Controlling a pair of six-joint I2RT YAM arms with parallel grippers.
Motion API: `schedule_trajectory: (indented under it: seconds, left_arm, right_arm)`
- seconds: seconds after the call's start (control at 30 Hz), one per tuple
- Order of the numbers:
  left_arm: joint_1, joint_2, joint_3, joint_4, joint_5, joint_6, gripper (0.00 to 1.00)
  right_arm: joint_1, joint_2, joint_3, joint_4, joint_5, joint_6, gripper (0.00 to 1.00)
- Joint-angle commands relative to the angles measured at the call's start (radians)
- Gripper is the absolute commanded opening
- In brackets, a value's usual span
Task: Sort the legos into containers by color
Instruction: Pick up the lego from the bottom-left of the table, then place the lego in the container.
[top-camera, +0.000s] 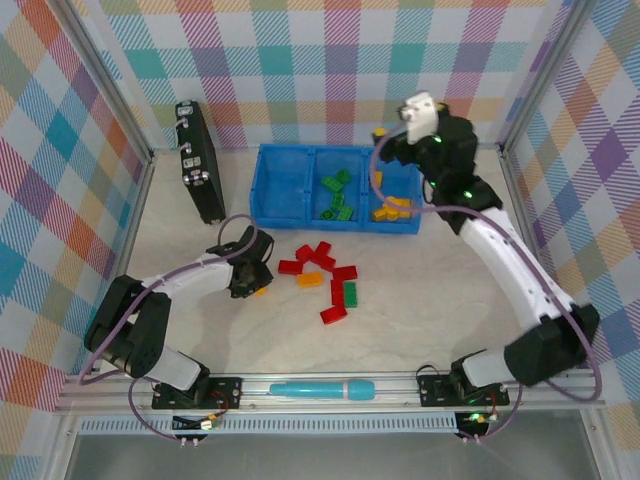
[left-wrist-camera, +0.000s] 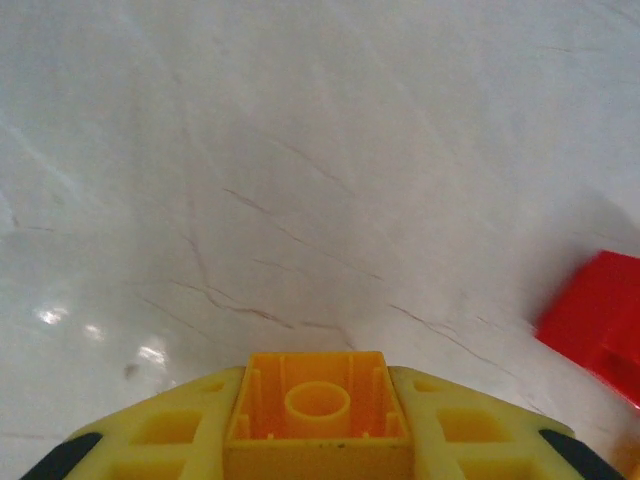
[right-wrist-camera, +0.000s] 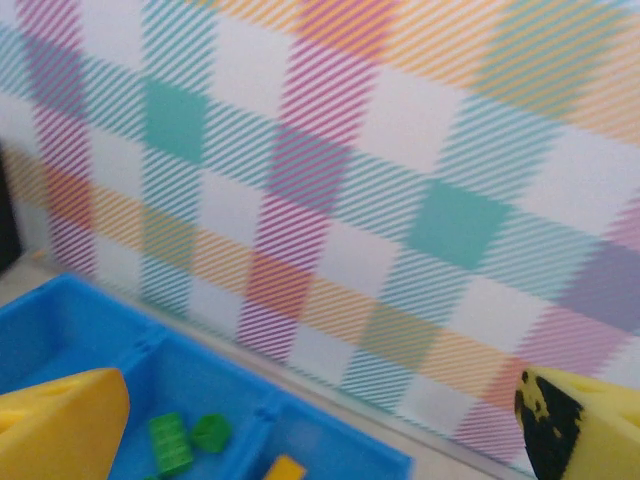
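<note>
Left wrist view: orange brick (left-wrist-camera: 318, 405) pinched by left end effector (top-camera: 252, 282), low over table (top-camera: 420, 310), hollow underside seen. Blue tray (top-camera: 262, 180) placed ahead-right beyond loose bricks (top-camera: 325, 275); orange compartment farthest right. Right end effector (right-wrist-camera: 320, 440) spread, empty, held above tray, judged nearer.

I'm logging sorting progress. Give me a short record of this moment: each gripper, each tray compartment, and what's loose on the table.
left gripper: shut on held orange brick
right gripper: open, above the tray
left compartment: no bricks
middle compartment: green bricks
right compartment: orange bricks
loose on table: red bricks, lone orange brick, lone green brick
</note>
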Motion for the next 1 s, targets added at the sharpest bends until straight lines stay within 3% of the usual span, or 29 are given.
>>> schedule_trajectory:
  seconds: [0.0,0.07,0.2,0.3,0.47,0.67,0.8,0.97]
  left_arm:
    - [-0.042,0.001,0.084,-0.129,-0.052,0.01,0.23]
    - [-0.079,-0.01,0.152,-0.179,-0.092,0.027,0.22]
    - [-0.138,0.01,0.319,-0.247,-0.122,0.059,0.21]
    - [-0.198,0.072,0.488,-0.285,-0.149,0.089,0.2]
    - [-0.289,0.239,0.802,-0.268,-0.164,0.174,0.2]
    - [-0.331,0.468,1.085,-0.116,-0.142,0.248,0.21]
    - [-0.334,0.599,1.15,0.048,-0.12,0.249,0.21]
    - [-0.337,0.746,1.298,0.13,-0.122,0.249,0.21]
  right_arm:
    - [-0.054,-0.078,-0.037,0.077,-0.116,-0.016,0.99]
    - [-0.06,-0.114,-0.026,-0.014,-0.141,-0.075,0.99]
    - [-0.06,-0.18,-0.086,0.01,-0.206,-0.147,0.99]
    - [-0.061,-0.194,-0.073,-0.027,-0.213,-0.112,0.99]
    - [-0.071,-0.113,0.107,-0.167,0.02,0.177,0.99]
    - [-0.075,-0.003,0.303,-0.428,-0.077,0.262,0.99]
    - [-0.075,-0.009,0.306,-0.435,-0.081,0.276,0.99]
    - [-0.075,-0.04,0.275,-0.405,-0.089,0.27,0.99]
